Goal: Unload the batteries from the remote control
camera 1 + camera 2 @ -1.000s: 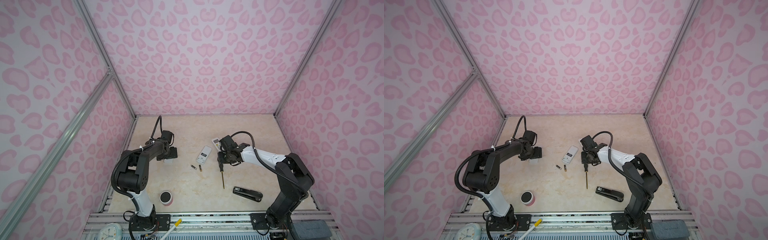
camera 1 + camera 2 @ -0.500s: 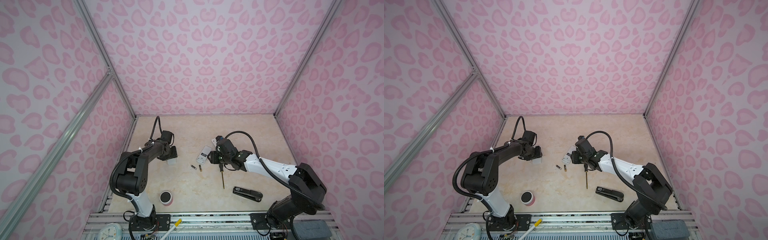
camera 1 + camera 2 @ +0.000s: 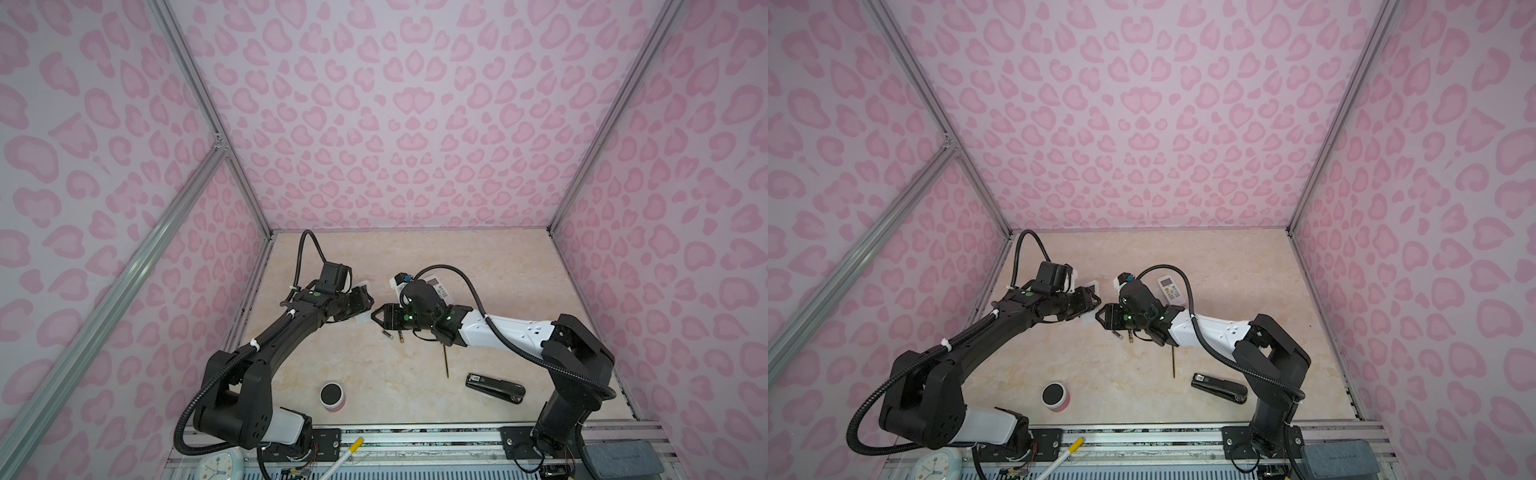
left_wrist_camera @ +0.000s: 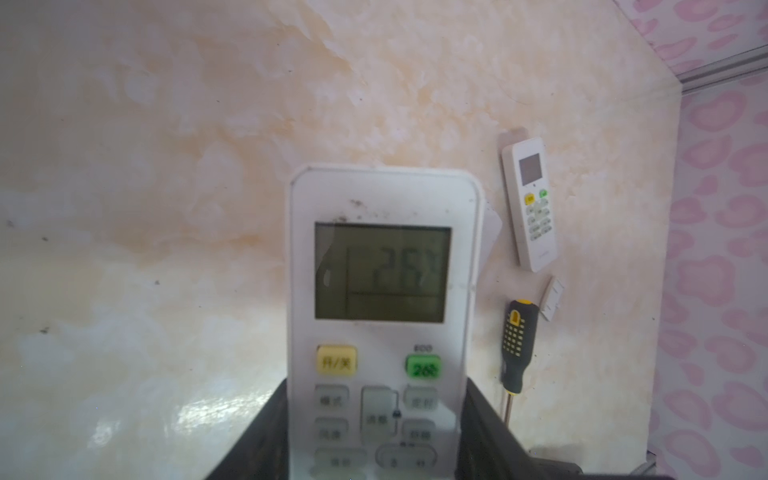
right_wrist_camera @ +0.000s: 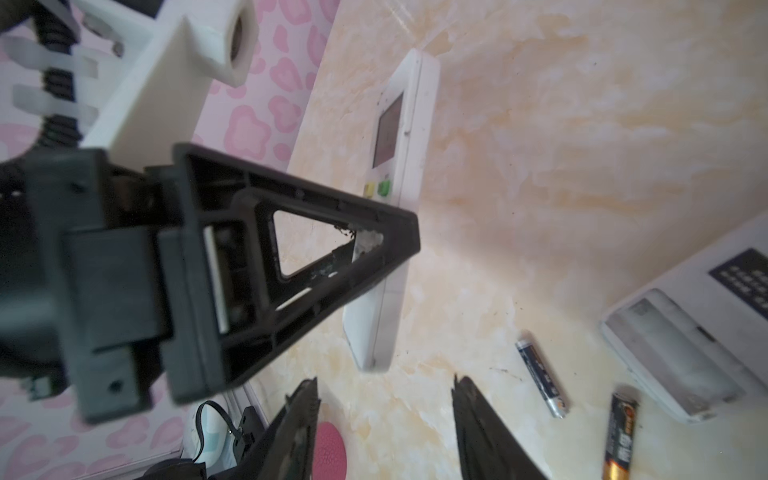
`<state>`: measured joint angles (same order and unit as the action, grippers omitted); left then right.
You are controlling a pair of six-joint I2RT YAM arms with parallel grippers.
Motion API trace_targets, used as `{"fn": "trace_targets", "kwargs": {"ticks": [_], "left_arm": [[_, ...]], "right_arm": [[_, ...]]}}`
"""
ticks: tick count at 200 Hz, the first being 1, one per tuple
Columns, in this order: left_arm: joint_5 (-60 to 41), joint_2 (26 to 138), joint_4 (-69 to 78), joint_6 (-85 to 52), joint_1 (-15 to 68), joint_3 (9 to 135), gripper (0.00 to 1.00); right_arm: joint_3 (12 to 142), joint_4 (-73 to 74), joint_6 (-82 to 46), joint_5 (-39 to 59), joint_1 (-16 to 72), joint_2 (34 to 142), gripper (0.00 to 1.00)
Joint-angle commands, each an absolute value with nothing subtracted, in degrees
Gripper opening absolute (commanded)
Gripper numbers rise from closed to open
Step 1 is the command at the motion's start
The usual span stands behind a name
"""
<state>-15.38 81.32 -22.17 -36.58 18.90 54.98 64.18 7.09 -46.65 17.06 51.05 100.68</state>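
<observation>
- L gripper (image 4: 374, 419) clamped on white remote (image 4: 382, 270) – screen side faces its wrist cam.
- R gripper (image 5: 384, 395) – fingers spread, nothing btwn them.
- 2 batteries (image 5: 542, 378) lie loose on table (image 5: 561, 145), close together, just beside R gripper.
- 2nd remote (image 5: 685, 353) lies back-up near them, batt. bay open.
- Screwdriver (image 4: 515, 345) flat on table nearby.
</observation>
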Motion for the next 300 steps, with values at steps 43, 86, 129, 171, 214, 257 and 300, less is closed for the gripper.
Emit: {"fn": "trace_targets", "kwargs": {"ticks": [43, 86, 129, 171, 214, 257, 300], "left_arm": [[-19.07, 77.44, -17.83, -41.58, 21.53, 54.51, 0.41], [-18.66, 74.79, -17.92, -42.59, 22.06, 53.26, 0.48], [-14.67, 70.48, -23.96, -41.87, 21.74, 55.21, 0.72], [-14.54, 65.07, -27.92, -47.86, 17.58, 57.13, 0.75], [-20.58, 65.97, -26.04, -56.68, 15.42, 57.29, 0.72], [-23.40, 68.65, -23.80, -60.43, 15.18, 56.69, 0.68], [-26.10, 70.95, -21.89, -63.47, 14.62, 53.75, 0.52]], "right_arm": [[66.40, 9.17, -47.12, 18.90, 51.21, 102.74, 0.43], [66.34, 9.65, -46.27, 17.83, 51.19, 102.53, 0.16], [66.50, 3.94, -38.67, 10.08, 51.83, 101.00, 0.04], [71.04, -8.88, -21.72, -9.75, 55.77, 101.04, 0.03], [72.23, -10.31, -9.54, -22.92, 60.84, 100.84, 0.03], [72.67, -8.95, 1.40, -31.06, 65.78, 102.27, 0.04], [73.25, -8.12, 6.98, -35.08, 68.20, 103.21, 0.07]]}}
